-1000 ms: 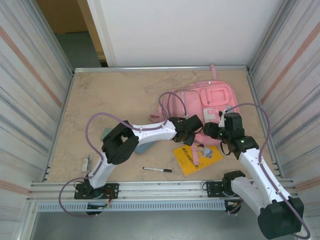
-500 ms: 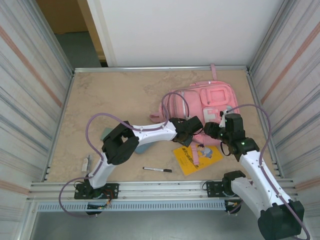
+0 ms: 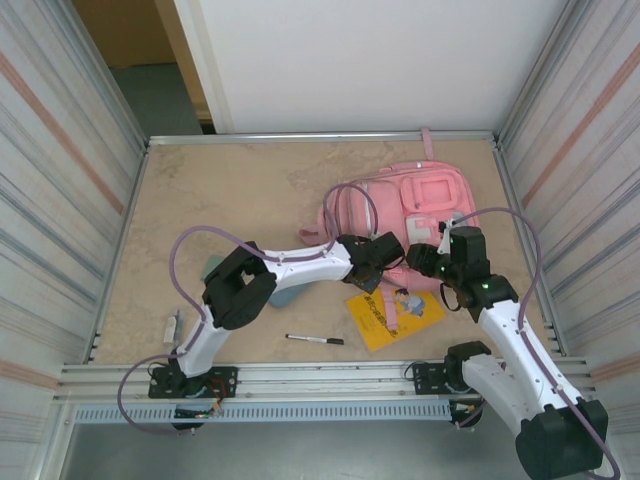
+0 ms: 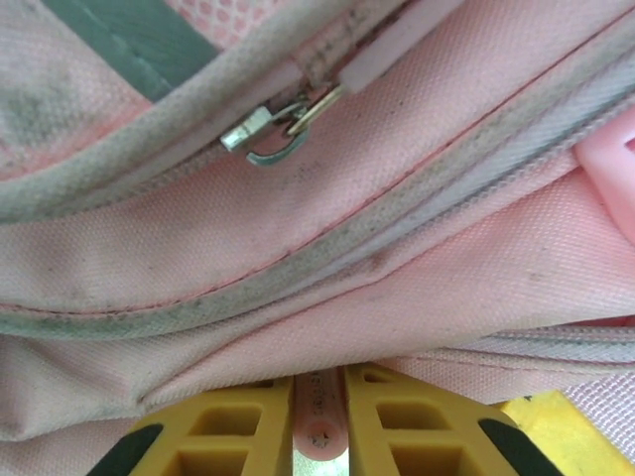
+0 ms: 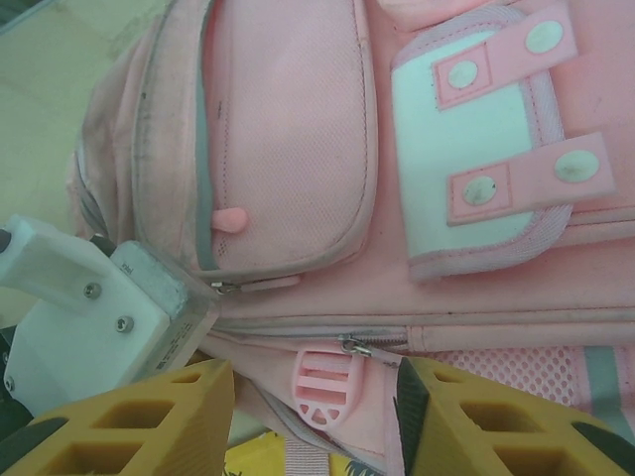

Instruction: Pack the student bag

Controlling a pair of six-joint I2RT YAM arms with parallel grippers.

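Black pen (image 3: 315, 340) lies on the table (image 3: 230, 190), nearest the arm bases and well apart from the bag. Just beyond it to the right, a yellow book (image 3: 395, 318) lies flat, with its far edge at the near edge of the student bag (image 3: 410, 205). A teal item (image 3: 213, 268) lies to the left, partly hidden by the left arm.

Left fingers (image 4: 228, 426) are at the near edge of the bag, pressed almost together on a narrow pink piece (image 4: 319, 412). This appears to be a pull tab of the bag, but the close view does not confirm it. Past them in the left wrist view, a metal zip slider (image 4: 266, 134) sits on a grey zip line.

Right fingers (image 5: 129, 421) are about half open. They are positioned over a pink buckle (image 5: 322, 382) at the bag's near edge, just beside the left fingers.

Student bag lies flat, front face up, at the far right of the table, with its top handle toward the left. A white pocket patch (image 5: 446, 159) carries two pink straps with snaps.
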